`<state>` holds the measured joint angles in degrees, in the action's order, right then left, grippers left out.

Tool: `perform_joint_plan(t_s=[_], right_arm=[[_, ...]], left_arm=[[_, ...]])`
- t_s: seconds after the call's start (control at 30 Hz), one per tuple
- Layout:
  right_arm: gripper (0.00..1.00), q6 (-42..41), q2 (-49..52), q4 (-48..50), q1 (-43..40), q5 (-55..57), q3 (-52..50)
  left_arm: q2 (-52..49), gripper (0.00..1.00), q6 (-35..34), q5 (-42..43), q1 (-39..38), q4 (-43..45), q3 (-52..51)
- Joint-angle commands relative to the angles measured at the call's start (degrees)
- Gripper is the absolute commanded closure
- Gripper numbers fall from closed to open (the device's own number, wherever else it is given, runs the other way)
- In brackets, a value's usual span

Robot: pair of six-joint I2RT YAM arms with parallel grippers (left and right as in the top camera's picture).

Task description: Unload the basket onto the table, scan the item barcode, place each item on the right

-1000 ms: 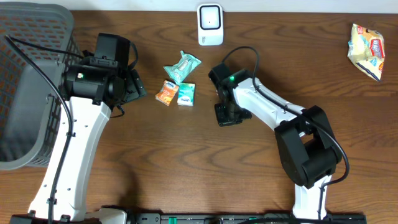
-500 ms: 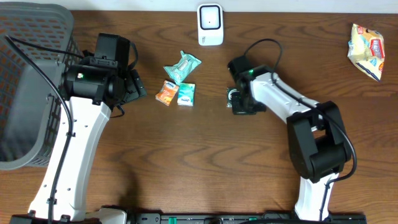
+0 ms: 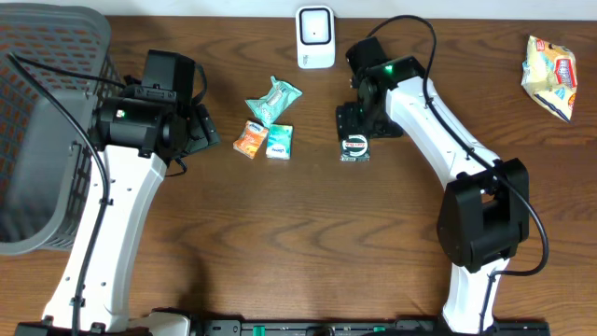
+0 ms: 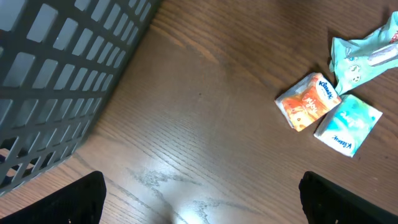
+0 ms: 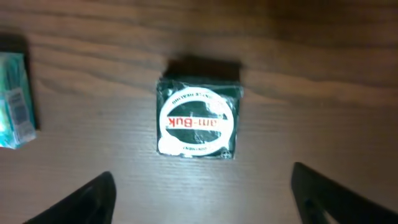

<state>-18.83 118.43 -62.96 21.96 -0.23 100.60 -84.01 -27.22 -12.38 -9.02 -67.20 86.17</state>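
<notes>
The item, a small dark green packet (image 3: 354, 147) with a round white and red label, lies flat on the wooden table (image 3: 308, 233), a little below and right of the white barcode scanner (image 3: 315, 37). No barcode shows on its upper face. My right gripper (image 3: 358, 126) hovers just behind the packet, open, and in the right wrist view the packet (image 5: 199, 122) lies apart from the spread fingers (image 5: 87, 199), with nothing between them. My left gripper (image 3: 201, 131) stands open over bare wood (image 4: 199, 186) at the left.
Left of the packet lie an orange tissue pack (image 3: 250, 140), a teal tissue pack (image 3: 279, 141) and a crumpled teal wrapper (image 3: 274, 99). A grey basket (image 3: 37, 131) fills the far left. A yellow snack bag (image 3: 550, 63) lies at the back right.
My right gripper has travelled up and to the right toward the scanner and gone from shut to open; the green packet now lies free on the table. The left arm has not moved.
</notes>
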Motion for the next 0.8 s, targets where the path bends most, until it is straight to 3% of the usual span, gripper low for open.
perform_joint_plan(t_s=[0.0,0.1,0.33,0.53,0.77], right_arm=[[0.12,-0.48,-0.17,2.32,1.07,-0.15,-0.94],[0.05,-0.46,-0.17,7.56,2.01,0.39,-4.72],[0.07,-4.76,-0.15,15.63,1.95,3.74,-12.39],[0.14,-4.72,-0.13,21.88,2.51,3.76,-17.75],[0.37,-4.7,-0.13,23.34,2.47,6.32,-20.52]], left_arm=[[-0.24,0.02,-0.52,-0.76,0.22,-0.24,-0.07],[-0.24,0.02,-0.52,-0.76,0.22,-0.24,-0.07],[-0.24,0.02,-0.52,-0.74,0.22,-0.24,-0.07],[-0.24,0.02,-0.52,-0.76,0.22,-0.24,-0.07],[-0.24,0.02,-0.52,-0.74,0.22,-0.24,-0.07]])
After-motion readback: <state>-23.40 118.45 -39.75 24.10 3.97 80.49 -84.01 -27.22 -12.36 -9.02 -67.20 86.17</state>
